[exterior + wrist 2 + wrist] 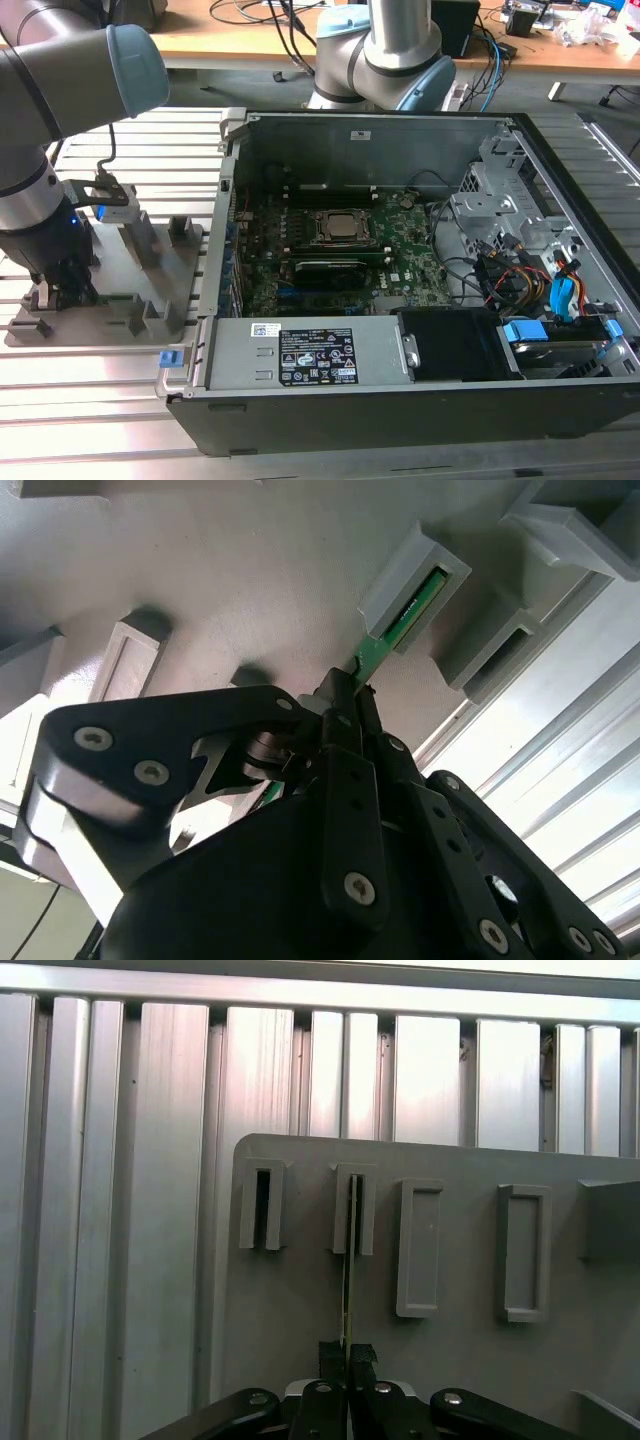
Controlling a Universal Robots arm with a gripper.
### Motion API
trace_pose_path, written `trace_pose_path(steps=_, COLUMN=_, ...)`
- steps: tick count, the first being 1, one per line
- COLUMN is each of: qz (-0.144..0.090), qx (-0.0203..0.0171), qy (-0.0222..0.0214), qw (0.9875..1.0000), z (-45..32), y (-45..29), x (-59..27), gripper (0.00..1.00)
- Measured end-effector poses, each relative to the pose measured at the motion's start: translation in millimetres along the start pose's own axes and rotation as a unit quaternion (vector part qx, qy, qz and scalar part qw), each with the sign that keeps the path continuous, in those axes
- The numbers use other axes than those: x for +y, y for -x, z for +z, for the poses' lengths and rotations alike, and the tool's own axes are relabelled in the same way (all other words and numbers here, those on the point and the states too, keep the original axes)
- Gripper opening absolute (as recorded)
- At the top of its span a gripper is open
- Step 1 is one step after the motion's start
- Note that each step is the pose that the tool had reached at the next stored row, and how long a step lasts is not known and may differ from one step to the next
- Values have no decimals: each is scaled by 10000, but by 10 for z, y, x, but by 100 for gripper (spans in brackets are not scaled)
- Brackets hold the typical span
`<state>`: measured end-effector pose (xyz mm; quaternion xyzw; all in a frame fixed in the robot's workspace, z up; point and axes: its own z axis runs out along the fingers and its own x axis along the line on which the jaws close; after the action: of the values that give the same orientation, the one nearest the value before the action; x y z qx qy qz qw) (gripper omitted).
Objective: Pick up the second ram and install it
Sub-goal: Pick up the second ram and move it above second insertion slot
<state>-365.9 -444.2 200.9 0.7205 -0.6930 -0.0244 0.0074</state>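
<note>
exterior view: the black gripper (pixel 62 288) sits low over the matte grey plastic holder tray (pixel 170 300), beside the open metal computer case (pixel 400 140).

second wrist view: the jaws are clenched on the thin green circuit-board second ram (pixel 378 652), whose far end is in a slotted grey post (pixel 400 565).

first wrist view: the stick appears edge-on, a fine line.

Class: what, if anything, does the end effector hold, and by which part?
The second ram, pinched across its two flat faces, partway along its length.

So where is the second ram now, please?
The second ram stands in a slot of the grey holder tray at the exterior view's left, beside the computer case, with the gripper shut on it.
</note>
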Motion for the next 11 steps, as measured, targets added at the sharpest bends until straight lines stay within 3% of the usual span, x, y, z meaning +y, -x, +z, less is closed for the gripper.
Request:
trace_pose_path(steps=4, qz=0, qx=-2, qy=-1, qw=10000, z=-2, y=0, x=0, gripper=14)
trace_pose_path(steps=11, qz=0, qx=-1, qy=0, qw=10000, z=-131, y=3, x=6, gripper=14)
